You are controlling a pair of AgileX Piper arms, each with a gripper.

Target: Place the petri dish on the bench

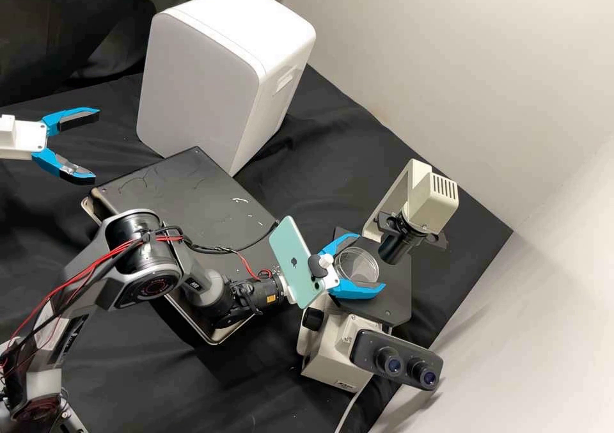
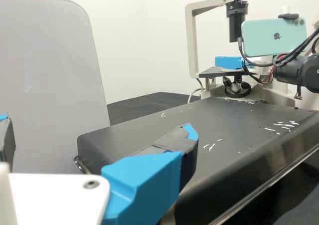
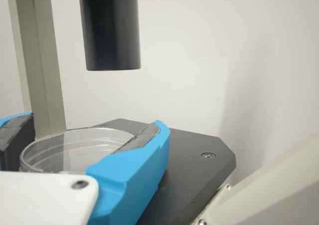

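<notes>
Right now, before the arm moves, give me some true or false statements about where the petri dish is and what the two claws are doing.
1. The petri dish sits on the microscope stage. True.
2. The left claw holds the dish. False: it is open and empty, far from the microscope.
3. The right claw has a blue finger on each side of the dish. True.
4. The dish already lies on the black bench. False: it is on the stage.
5. The white box lies tipped on its side. False: it stands upright.
</notes>
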